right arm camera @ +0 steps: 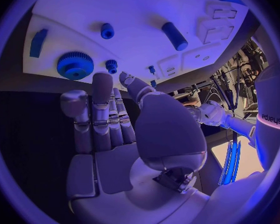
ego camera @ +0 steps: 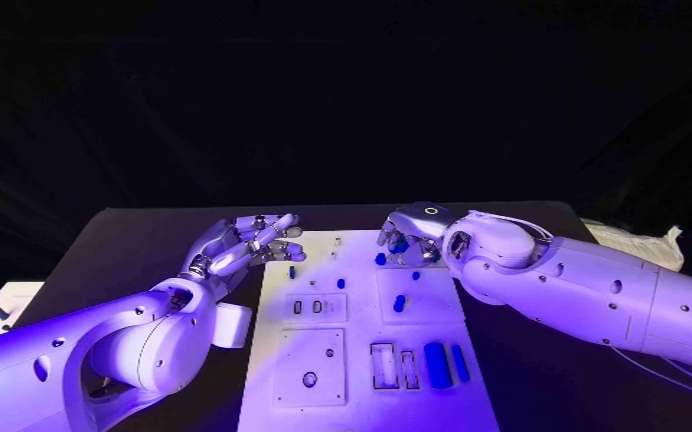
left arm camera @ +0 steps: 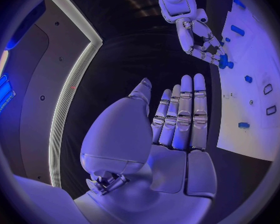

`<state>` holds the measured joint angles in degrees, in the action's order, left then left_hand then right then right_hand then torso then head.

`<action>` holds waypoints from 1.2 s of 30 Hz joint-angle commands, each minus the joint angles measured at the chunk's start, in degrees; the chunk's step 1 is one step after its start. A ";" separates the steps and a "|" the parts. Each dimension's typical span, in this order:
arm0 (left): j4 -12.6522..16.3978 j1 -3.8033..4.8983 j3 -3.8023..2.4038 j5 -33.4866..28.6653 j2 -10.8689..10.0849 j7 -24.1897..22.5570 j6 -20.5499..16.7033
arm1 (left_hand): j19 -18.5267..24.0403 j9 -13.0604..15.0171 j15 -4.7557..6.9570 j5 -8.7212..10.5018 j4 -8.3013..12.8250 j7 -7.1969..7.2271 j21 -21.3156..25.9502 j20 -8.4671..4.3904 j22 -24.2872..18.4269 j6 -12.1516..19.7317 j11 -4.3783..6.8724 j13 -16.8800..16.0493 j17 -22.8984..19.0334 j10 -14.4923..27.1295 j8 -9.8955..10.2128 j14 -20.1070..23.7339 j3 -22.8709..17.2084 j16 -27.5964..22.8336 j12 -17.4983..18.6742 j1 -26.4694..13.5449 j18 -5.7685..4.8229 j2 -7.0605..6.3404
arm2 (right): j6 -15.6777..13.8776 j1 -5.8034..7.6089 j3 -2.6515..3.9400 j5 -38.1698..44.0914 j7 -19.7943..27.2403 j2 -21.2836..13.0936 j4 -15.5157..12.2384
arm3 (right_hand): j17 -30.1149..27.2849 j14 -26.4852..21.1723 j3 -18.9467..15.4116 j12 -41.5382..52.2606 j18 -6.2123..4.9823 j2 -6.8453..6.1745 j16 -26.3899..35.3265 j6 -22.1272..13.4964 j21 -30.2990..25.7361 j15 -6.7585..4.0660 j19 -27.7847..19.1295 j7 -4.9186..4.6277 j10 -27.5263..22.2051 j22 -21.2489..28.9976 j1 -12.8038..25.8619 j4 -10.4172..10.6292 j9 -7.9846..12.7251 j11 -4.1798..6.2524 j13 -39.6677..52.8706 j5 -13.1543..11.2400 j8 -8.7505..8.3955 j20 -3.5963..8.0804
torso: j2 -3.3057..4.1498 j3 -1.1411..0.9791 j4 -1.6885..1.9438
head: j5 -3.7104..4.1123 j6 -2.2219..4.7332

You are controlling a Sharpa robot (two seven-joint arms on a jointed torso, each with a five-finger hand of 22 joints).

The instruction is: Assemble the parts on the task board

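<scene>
The white task board [ego camera: 361, 392] lies in the middle of the black table. Small blue parts sit on it: a short peg [ego camera: 400, 303] and two long bars [ego camera: 437, 364] near the front right. My right hand [ego camera: 411, 239] hovers over the board's far edge with fingers bent and nothing in them. Just beyond its fingertips [right arm camera: 102, 84] lie a large blue gear [right arm camera: 75, 65] and a small gear [right arm camera: 111, 64]. A blue cylinder [right arm camera: 175, 36] and a knob [right arm camera: 107, 31] lie further on. My left hand [ego camera: 253, 244] is held flat and empty at the board's far left corner.
A small white item lies at the table's far left edge. White items [ego camera: 635, 242] lie at the table's right edge. The board has rectangular slots [ego camera: 307, 306] and a round hole [ego camera: 310, 379].
</scene>
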<state>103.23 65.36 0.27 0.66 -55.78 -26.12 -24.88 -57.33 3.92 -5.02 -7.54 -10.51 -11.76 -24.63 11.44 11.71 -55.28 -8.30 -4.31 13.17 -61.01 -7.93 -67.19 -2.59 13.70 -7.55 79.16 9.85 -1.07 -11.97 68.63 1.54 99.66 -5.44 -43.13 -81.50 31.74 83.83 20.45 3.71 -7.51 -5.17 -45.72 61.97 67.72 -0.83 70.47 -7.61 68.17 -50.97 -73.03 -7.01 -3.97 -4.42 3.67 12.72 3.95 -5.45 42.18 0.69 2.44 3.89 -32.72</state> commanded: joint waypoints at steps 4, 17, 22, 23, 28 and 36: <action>0.49 0.14 -0.08 -0.14 -0.23 -0.04 1.29 | -0.39 -0.08 -0.35 0.22 0.09 -0.35 -0.36 -0.13 0.09 0.16 -0.45 0.06 0.15 0.00 0.37 0.05 0.44 -0.38 0.33 -0.02 0.47 -0.12 | 2.33 0.22 0.03 5.51 -2.27 0.36 0.19 | 6.28 1.40 1.10 -0.13 1.17 -0.63 -6.46 -0.02 3.96 0.22 1.46 -0.02 -0.06 -5.19 -0.33 0.97 -0.14 0.10 -0.02 -0.43 -0.18 -0.04 | 1.07 0.13 0.34 | 0.29 0.21; 0.58 0.16 -0.09 -0.14 -0.30 0.21 1.40 | -0.39 -0.09 -0.37 0.22 0.12 -0.39 -0.38 -0.12 0.10 0.19 -0.47 0.07 0.21 0.05 0.44 0.04 0.48 -0.43 0.42 -0.03 0.47 -0.10 | 3.71 0.36 0.03 5.96 -2.22 1.75 1.36 | 9.79 1.30 2.05 -0.14 1.54 -0.24 -10.16 0.19 6.08 0.23 2.17 0.09 0.04 -8.01 -0.49 2.08 -0.18 0.10 -0.03 -0.73 -0.14 -0.12 | 1.83 0.20 0.69 | 0.42 0.17; 0.68 0.16 -0.09 -0.14 -0.45 0.32 1.47 | -0.40 -0.10 -0.38 0.21 0.15 -0.42 -0.40 -0.11 0.11 0.23 -0.50 0.08 0.28 0.09 0.52 0.02 0.50 -0.48 0.51 -0.03 0.47 -0.04 | 4.19 0.36 0.03 5.93 -2.04 2.02 1.82 | 11.84 1.46 2.44 -0.07 1.80 -0.02 -12.11 0.59 7.19 0.20 2.86 0.16 0.44 -9.71 -0.60 2.56 -0.26 0.23 0.01 -1.11 -0.04 -0.11 | 2.03 0.22 0.86 | 0.44 0.19; 0.68 0.16 -0.09 -0.14 -0.47 0.34 1.47 | -0.40 -0.10 -0.38 0.21 0.15 -0.42 -0.40 -0.11 0.11 0.23 -0.50 0.08 0.28 0.09 0.52 0.02 0.50 -0.48 0.51 -0.03 0.47 -0.04 | 4.30 0.36 0.03 5.93 -2.03 2.05 1.87 | 12.25 1.49 2.52 -0.06 1.86 0.00 -12.52 0.69 7.45 0.18 3.01 0.19 0.55 -10.09 -0.63 2.66 -0.28 0.25 0.02 -1.23 -0.03 -0.10 | 2.05 0.24 0.90 | 0.46 0.12; 0.76 0.19 -0.10 -0.14 -0.64 0.45 1.53 | -0.40 -0.10 -0.38 0.21 0.15 -0.42 -0.40 -0.11 0.11 0.23 -0.50 0.08 0.28 0.09 0.52 0.02 0.50 -0.48 0.51 -0.03 0.47 -0.04 | 5.16 0.36 0.03 5.92 -2.06 2.23 2.25 | 13.63 1.54 2.97 -0.03 2.04 0.22 -13.96 1.20 8.28 0.07 3.46 0.35 1.05 -11.30 -0.94 2.96 -0.37 0.39 0.05 -1.71 0.07 -0.05 | 2.26 0.23 0.91 | 0.48 0.07; 0.96 0.26 -0.11 -0.14 -0.82 0.58 1.68 | -0.41 -0.10 -0.39 0.20 0.20 -0.46 -0.42 -0.10 0.13 0.26 -0.53 0.10 0.38 0.14 0.61 -0.02 0.52 -0.54 0.63 0.00 0.47 0.02 | 6.00 0.36 0.02 6.06 -1.96 2.59 2.99 | 15.56 1.47 4.03 0.05 2.30 1.03 -16.05 2.61 9.52 -0.19 4.05 0.78 2.34 -13.08 -1.75 3.47 -0.65 0.83 0.12 -3.32 0.41 0.14 | 2.50 0.32 1.02 | 0.60 -0.03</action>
<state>103.96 65.51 0.22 0.64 -56.56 -25.41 -24.50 -57.32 3.91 -5.02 -7.54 -10.35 -11.97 -24.84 11.45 11.77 -55.07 -8.39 -4.27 13.50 -60.92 -7.70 -67.19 -2.44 13.47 -7.11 79.16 9.84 -1.07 -7.86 69.13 1.70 104.71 -7.23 -40.64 -78.73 47.13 83.82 24.14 3.70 -6.00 -4.36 -61.60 64.22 77.00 -0.83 74.20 -6.81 70.03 -63.93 -74.37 -3.64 -4.48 -3.58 3.71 9.75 4.00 -5.33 44.54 0.96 3.39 4.48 -32.65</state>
